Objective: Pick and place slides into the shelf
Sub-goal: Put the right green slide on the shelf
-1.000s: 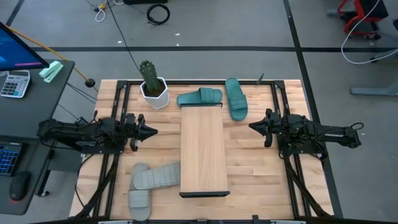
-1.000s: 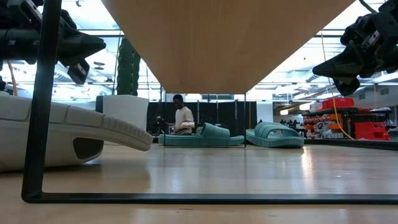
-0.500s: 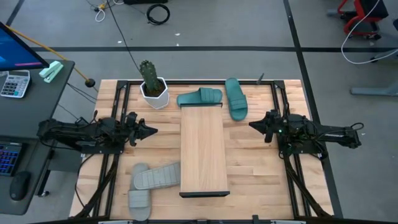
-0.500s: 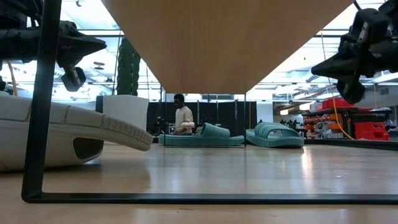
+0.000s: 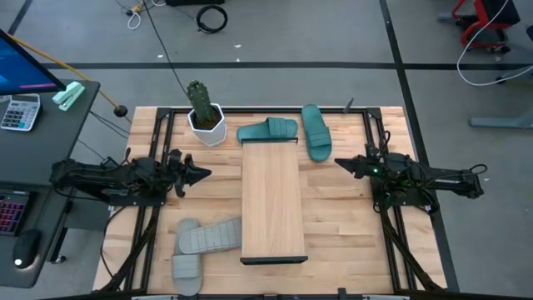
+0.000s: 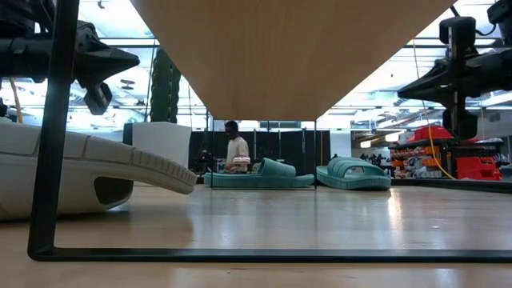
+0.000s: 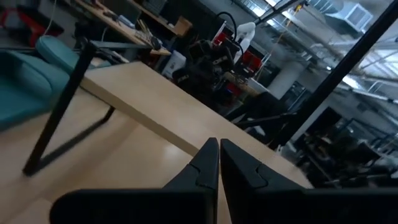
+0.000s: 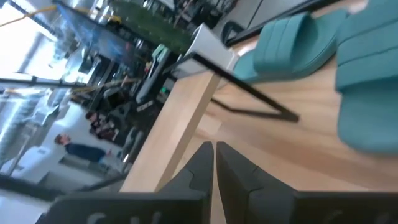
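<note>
The shelf (image 5: 272, 202), a long pale board on black legs, stands mid-table, running near to far. Two teal slides lie on their soles at its far end, one (image 5: 268, 132) crosswise and one (image 5: 316, 131) just right of it. Two grey slides (image 5: 208, 237) (image 5: 186, 271) lie at the near left, by the shelf's left side. My left gripper (image 5: 206, 174) hovers left of the shelf, pointing level toward it, shut and empty (image 7: 219, 155). My right gripper (image 5: 337, 163) hovers right of the shelf, pointing at it, also shut and empty (image 8: 213, 152).
A cactus in a white pot (image 5: 204, 117) stands at the far left corner. Black frame rails (image 5: 154, 225) run along the table under both arms. A desk with a calculator (image 5: 18, 112) lies beyond the left edge. A person (image 6: 236, 150) is in the room behind the table.
My right gripper has rolled a good way about its own pointing line while staying in place. My left gripper has rolled a little, also in place. The slides and the shelf have not moved.
</note>
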Controlling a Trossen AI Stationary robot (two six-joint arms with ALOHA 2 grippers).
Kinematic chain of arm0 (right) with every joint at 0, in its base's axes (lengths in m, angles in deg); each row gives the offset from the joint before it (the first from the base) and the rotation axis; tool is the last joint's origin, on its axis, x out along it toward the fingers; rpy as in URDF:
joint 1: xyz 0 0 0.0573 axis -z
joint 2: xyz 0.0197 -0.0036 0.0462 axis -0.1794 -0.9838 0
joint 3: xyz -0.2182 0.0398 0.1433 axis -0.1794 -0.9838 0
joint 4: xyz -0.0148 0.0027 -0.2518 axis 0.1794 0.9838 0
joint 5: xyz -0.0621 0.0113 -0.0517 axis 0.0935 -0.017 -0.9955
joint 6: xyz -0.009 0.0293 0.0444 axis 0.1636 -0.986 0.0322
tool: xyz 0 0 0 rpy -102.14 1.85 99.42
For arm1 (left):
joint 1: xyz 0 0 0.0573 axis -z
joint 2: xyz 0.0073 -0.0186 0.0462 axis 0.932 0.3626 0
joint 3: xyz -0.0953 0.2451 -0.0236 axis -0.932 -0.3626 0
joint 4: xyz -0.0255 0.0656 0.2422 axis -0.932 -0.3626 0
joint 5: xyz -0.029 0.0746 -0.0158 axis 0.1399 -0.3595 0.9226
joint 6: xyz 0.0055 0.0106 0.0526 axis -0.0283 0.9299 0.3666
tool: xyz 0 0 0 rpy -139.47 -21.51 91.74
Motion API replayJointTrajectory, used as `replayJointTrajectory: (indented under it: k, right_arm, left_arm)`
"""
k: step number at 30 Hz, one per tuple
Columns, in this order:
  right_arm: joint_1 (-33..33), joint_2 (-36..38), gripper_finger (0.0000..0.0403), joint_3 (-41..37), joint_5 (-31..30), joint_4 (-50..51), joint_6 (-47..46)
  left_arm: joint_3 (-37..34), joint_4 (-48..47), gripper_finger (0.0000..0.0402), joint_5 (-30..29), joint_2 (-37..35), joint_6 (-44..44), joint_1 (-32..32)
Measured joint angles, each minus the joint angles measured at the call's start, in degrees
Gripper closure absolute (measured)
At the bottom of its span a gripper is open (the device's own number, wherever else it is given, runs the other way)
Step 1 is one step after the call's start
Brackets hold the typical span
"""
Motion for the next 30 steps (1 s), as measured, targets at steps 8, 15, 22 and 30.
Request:
replayJointTrajectory:
  k: [8,15,22,30]
  right_arm:
    - [0.0,-1.0,0.0376,0.1,-4.2,0.3,1.0]
    - [0.0,-6.5,0.0376,0.1,-4.5,0.4,-4.1]
    - [0.0,-11.8,0.0376,0.1,-5.2,0.2,-5.7]
    - [2.0,-13.4,0.0376,0.0,-13.8,-5.5,-4.4]
  left_arm:
    - [0.0,-5.7,0.0365,-2.1,0.0,1.5,0.0]
    - [0.0,-12.5,0.0352,-1.4,0.0,-5.0,0.0]
    - [0.0,-12.1,0.0351,-1.5,0.0,-5.1,0.0]
    - [0.0,-10.2,0.036,-8.4,0.0,-12.8,0.0]
